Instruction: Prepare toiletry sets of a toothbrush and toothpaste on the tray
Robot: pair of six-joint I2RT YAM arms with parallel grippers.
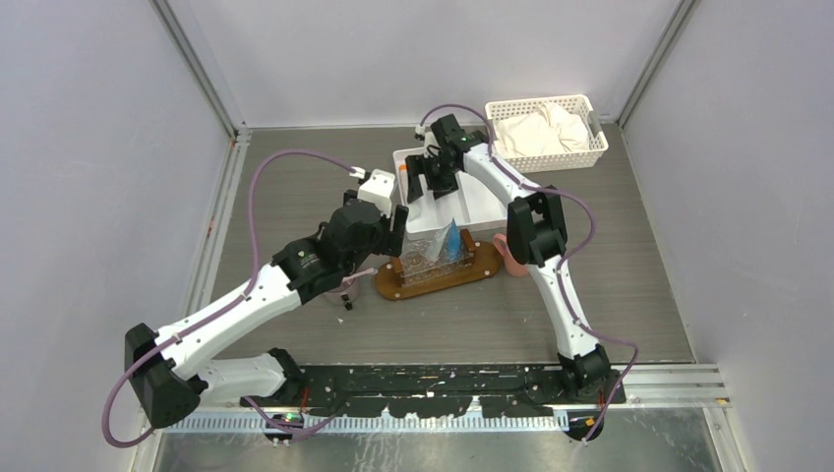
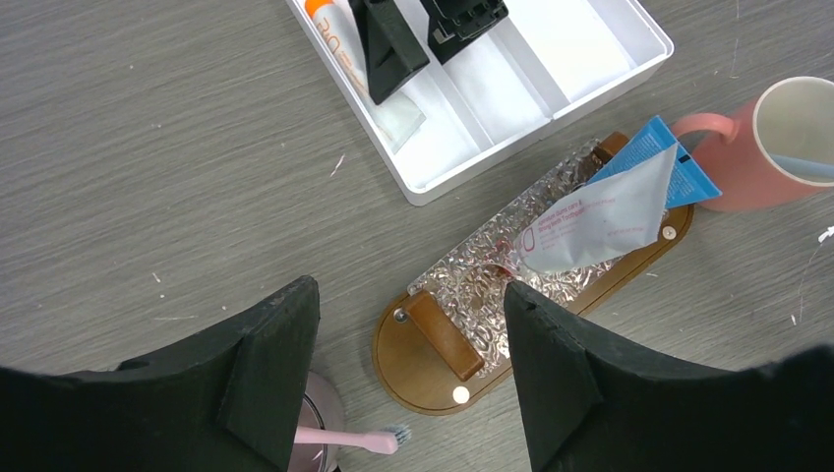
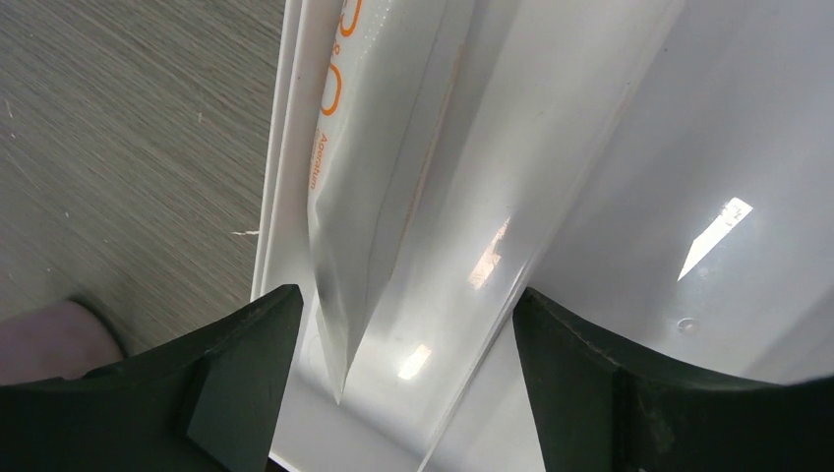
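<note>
The white-grey toothpaste tube [image 2: 600,221] stood in the clear holder on the wooden tray [image 2: 423,379], crimped end up and overlapping the blue tube [image 2: 684,162] — just beyond the left gripper [image 2: 408,305], whose jaws stood spread and empty over the tray's other end. The right gripper [image 3: 403,315], likewise spread, straddled the tip of an orange-lettered tube [image 3: 364,147] in an edge compartment of the white tray [image 3: 278,147] without pinching it.

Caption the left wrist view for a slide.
Left gripper, jaws open, above wooden oval tray carrying white-grey toothpaste tube and blue toothpaste tube; pink mug alongside.
</note>
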